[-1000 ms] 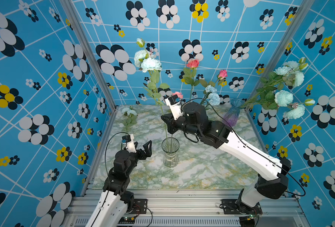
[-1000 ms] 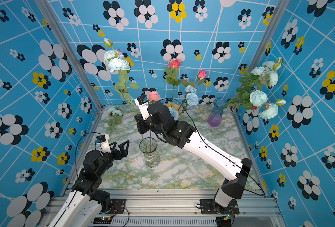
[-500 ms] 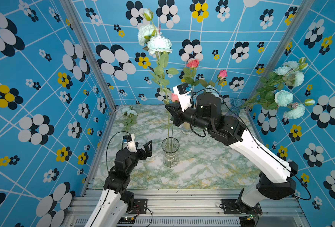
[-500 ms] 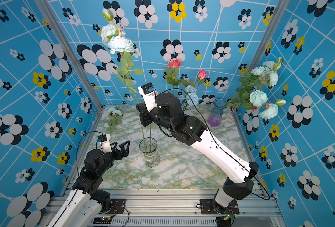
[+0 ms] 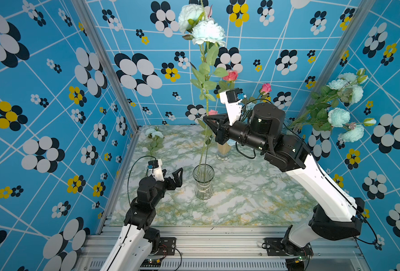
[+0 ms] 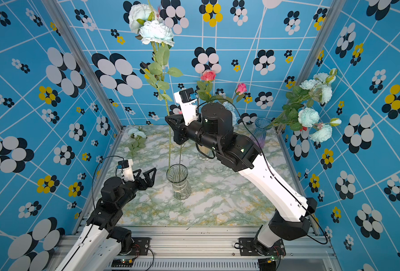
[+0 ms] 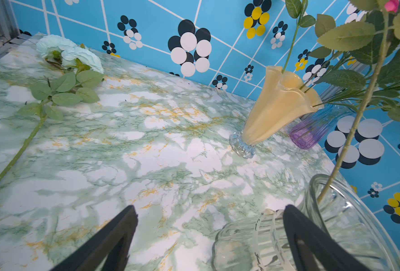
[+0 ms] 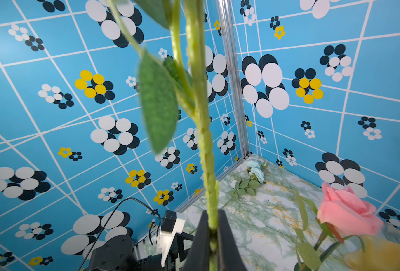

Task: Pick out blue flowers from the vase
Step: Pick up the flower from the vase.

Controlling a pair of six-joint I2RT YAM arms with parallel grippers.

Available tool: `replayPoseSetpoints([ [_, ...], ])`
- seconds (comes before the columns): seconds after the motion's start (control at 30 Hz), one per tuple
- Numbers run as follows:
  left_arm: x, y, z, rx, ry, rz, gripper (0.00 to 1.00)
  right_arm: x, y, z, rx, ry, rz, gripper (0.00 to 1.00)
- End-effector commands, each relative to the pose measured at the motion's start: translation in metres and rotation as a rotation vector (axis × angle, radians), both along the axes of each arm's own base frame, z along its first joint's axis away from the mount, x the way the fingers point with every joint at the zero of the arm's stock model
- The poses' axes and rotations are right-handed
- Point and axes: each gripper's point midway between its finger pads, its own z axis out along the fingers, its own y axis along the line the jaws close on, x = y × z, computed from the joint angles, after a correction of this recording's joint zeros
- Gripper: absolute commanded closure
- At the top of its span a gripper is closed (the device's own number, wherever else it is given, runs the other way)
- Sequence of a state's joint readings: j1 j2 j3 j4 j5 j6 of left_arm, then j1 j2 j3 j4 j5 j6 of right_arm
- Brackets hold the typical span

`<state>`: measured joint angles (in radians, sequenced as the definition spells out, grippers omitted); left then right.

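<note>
Blue spray [image 5: 208, 32] rises high above the clear vase [image 5: 203, 183]. The left wrist view shows the foot of its stem [image 5: 203, 152] not yet out of the glass. The right pincer [image 5: 208, 120] is clenched on that stem well above the vase, and the right wrist view shows the green stalk pinched between its two black fingers [image 8: 200, 234]. The left pincer [image 5: 172, 174] hangs released just beside the vase and holds nothing. A second spray [image 5: 154, 135] lies on the desk [image 5: 241, 199] beyond the vase, well apart from it.

Nothing steadies the vase, so a stem end dragging on the rim on its way out could tip the glass or slide it across the desk. The blooms look heavy and sit far above the grip, so the stem might swing or twist in the pincer, or slip through it. The leaves also pass near the pink rose [image 5: 212, 112] behind the vase and could snag it.
</note>
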<state>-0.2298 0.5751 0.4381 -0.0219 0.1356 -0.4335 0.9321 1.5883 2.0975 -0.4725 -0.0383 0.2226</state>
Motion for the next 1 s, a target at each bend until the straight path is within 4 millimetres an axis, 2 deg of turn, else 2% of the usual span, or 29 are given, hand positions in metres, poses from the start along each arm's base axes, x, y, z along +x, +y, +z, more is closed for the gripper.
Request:
replayPoseSetpoints([
  [0.0, -0.001, -0.008, 0.022, -0.035, -0.035, -0.073, 0.0, -0.007, 0.018, -0.016, 0.023, 0.064, 0.097, 1.0],
  [0.07, -0.006, -0.011, 0.033, -0.089, -0.055, -0.111, 0.0, -0.008, 0.025, -0.028, 0.017, 0.088, 0.119, 1.0],
  [0.2, -0.02, -0.018, 0.069, -0.163, -0.114, -0.183, 0.0, 0.0, 0.036, -0.052, -0.037, 0.112, 0.125, 1.0],
  [0.33, -0.034, -0.034, 0.113, -0.275, -0.177, -0.331, 0.0, 0.008, 0.047, -0.075, -0.11, 0.133, 0.132, 1.0],
  [0.47, -0.044, -0.047, 0.142, -0.32, -0.219, -0.445, 0.02, 0.007, 0.06, -0.088, -0.138, 0.16, 0.18, 1.0],
  [0.7, -0.056, -0.056, 0.167, -0.347, -0.266, -0.54, 0.11, 0.004, 0.081, -0.106, -0.163, 0.211, 0.261, 1.0],
  [0.9, -0.05, -0.052, 0.171, -0.345, -0.271, -0.52, 0.14, 0.003, 0.088, -0.115, -0.198, 0.219, 0.297, 1.0],
  [0.97, -0.05, -0.048, 0.181, -0.353, -0.292, -0.506, 0.15, 0.003, 0.088, -0.119, -0.216, 0.215, 0.302, 1.0],
])
